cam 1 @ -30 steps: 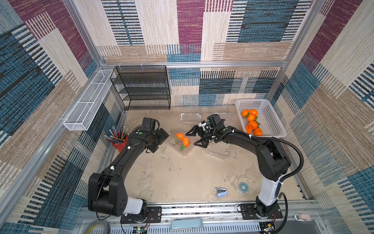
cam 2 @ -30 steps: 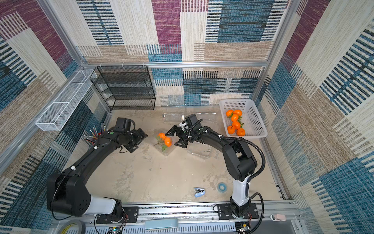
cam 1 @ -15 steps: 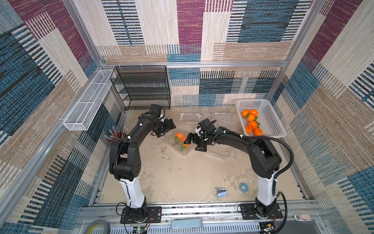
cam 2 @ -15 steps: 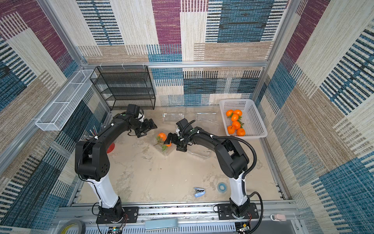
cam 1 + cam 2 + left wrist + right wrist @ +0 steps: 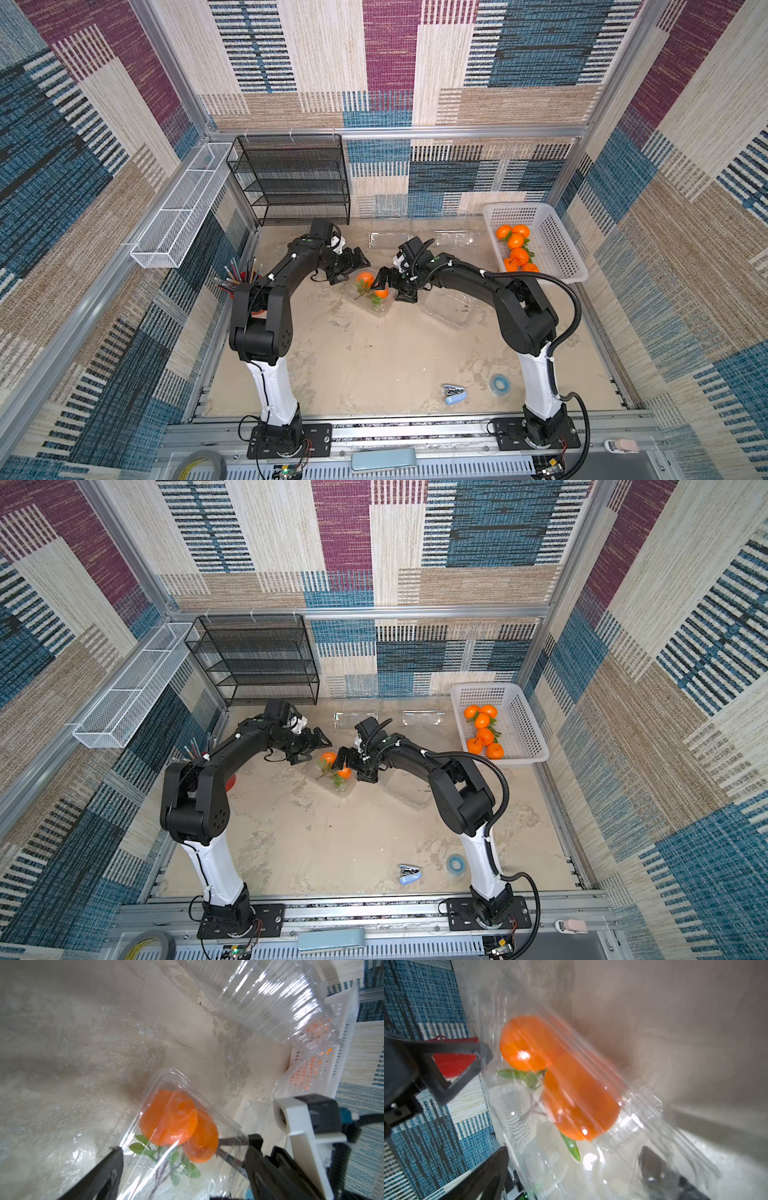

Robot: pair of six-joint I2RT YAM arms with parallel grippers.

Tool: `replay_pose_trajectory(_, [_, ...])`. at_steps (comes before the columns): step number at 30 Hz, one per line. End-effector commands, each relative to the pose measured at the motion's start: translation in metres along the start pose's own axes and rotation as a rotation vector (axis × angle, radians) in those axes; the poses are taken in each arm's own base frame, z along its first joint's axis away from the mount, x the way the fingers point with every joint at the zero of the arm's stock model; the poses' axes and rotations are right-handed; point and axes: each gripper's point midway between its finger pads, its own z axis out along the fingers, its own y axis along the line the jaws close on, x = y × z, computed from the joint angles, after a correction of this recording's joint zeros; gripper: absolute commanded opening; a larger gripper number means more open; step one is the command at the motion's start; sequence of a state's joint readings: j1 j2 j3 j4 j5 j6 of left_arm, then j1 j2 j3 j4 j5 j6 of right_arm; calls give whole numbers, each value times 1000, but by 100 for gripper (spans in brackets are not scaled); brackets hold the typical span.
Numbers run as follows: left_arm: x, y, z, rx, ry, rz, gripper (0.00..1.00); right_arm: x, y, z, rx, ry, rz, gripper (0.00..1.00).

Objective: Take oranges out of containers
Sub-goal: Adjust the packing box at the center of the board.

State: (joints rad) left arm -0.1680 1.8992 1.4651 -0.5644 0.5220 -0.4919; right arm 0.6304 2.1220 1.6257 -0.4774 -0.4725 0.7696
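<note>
Two oranges (image 5: 365,278) (image 5: 328,757) on a leafy stem lie in a clear clamshell container (image 5: 376,305) (image 5: 340,786) at mid table. My left gripper (image 5: 350,269) (image 5: 312,749) is open at the container's far-left end. In the left wrist view, the left gripper (image 5: 186,1144) has its fingers either side of the box and the oranges (image 5: 168,1118) show through the plastic. My right gripper (image 5: 392,287) (image 5: 354,766) is open at the container's right end. The right gripper (image 5: 574,1155) straddles the plastic below the oranges (image 5: 579,1101).
An empty container (image 5: 449,308) lies right of the held-between one, and two more (image 5: 386,239) (image 5: 457,237) lie at the back. A white basket (image 5: 552,249) at back right holds several oranges (image 5: 516,241). A red pencil cup (image 5: 241,278), black rack (image 5: 291,183), stapler (image 5: 454,392) and tape roll (image 5: 497,383) stand around.
My left arm has swung round by the back and brought its gripper to the container's far-left end. My right gripper has come down at the container's right end. The container has stayed put.
</note>
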Motion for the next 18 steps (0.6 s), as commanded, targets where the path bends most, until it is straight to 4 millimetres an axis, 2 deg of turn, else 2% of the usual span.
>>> replay_pose_trajectory(1, [15, -17, -8, 104, 11, -15, 92, -5, 12, 3, -23, 4, -64, 98])
replay_pose_trajectory(8, [46, -15, -27, 151, -33, -129, 93, -22, 23, 5, -16, -16, -109, 98])
replay_pose_trajectory(14, [85, 12, -28, 98, -7, -251, 93, -49, 32, 12, 34, -34, -165, 98])
replay_pose_trajectory(18, [97, 20, -42, 58, -51, -283, 93, -68, 32, 7, 119, -60, -238, 99])
